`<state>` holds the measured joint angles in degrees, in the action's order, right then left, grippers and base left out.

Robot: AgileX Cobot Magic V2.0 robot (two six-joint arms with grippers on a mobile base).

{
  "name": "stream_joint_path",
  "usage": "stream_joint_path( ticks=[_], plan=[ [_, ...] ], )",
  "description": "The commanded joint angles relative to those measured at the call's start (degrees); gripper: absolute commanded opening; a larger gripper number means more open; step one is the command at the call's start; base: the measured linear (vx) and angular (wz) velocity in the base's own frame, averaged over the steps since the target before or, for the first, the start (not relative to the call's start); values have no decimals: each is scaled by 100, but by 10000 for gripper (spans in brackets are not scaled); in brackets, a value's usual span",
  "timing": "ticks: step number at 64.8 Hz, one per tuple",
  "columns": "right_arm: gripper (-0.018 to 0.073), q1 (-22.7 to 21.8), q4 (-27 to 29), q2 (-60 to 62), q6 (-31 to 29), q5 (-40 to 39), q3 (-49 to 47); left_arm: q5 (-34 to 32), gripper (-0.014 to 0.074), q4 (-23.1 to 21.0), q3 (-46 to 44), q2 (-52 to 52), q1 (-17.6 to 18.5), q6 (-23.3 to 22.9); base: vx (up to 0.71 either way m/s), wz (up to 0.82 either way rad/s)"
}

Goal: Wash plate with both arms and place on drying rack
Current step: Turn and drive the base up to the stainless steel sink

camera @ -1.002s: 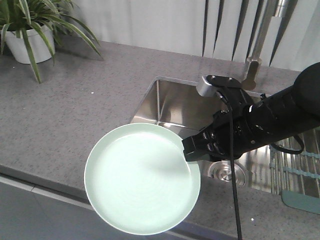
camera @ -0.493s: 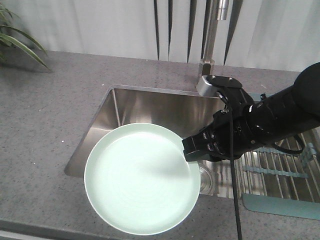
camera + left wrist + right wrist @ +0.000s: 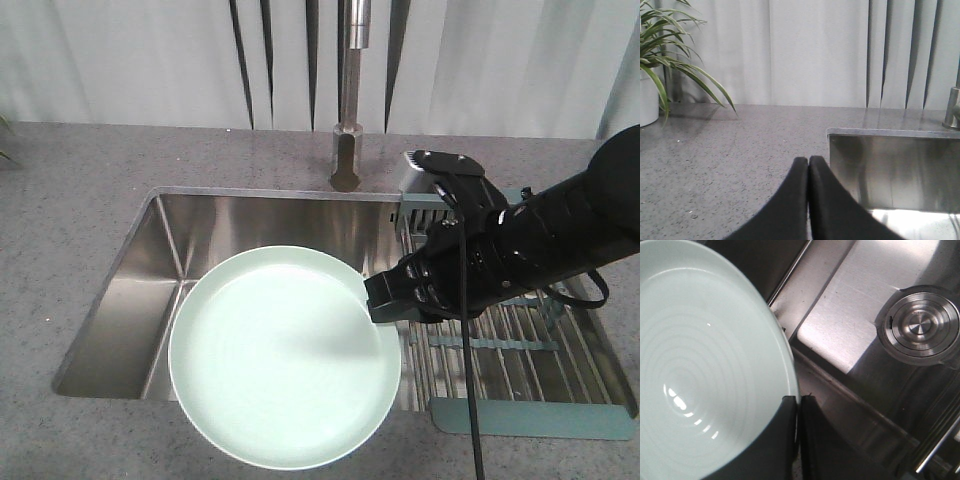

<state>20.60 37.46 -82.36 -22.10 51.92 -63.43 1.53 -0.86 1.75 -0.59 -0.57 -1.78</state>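
The pale mint-green plate [image 3: 280, 355] hangs tilted over the front of the steel sink [image 3: 250, 225], held by its right rim. My right gripper [image 3: 378, 300] on the black right arm [image 3: 520, 245] is shut on that rim; in the right wrist view the rim sits between the two black fingers [image 3: 782, 440] with the plate [image 3: 705, 355] filling the left. The drying rack [image 3: 520, 345] lies to the right of the basin, under the right arm. My left gripper [image 3: 808, 161] is shut and empty above the grey counter, left of the sink's edge [image 3: 890, 132].
A tall tap [image 3: 348, 120] stands behind the sink. The drain [image 3: 920, 325] shows below the plate in the right wrist view. A potted plant [image 3: 660, 60] stands at the far left of the counter. White curtains hang behind.
The whole view has swung right along the counter: the sink, tap and rack slid left in frame and the plant left the front view. The plate stays held in the right gripper.
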Motion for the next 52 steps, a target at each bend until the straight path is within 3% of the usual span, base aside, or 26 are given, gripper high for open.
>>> stream_joint_path(
  ticks=[1,52],
  plan=[
    [-1,-19,228,223,-48,-118,-148,-417,-6,-12,-168,-84,31,-20,5,-17],
    [-1,-19,228,223,-48,-124,-148,-417,-6,-12,-168,-84,31,-20,2,-5]
  ],
)
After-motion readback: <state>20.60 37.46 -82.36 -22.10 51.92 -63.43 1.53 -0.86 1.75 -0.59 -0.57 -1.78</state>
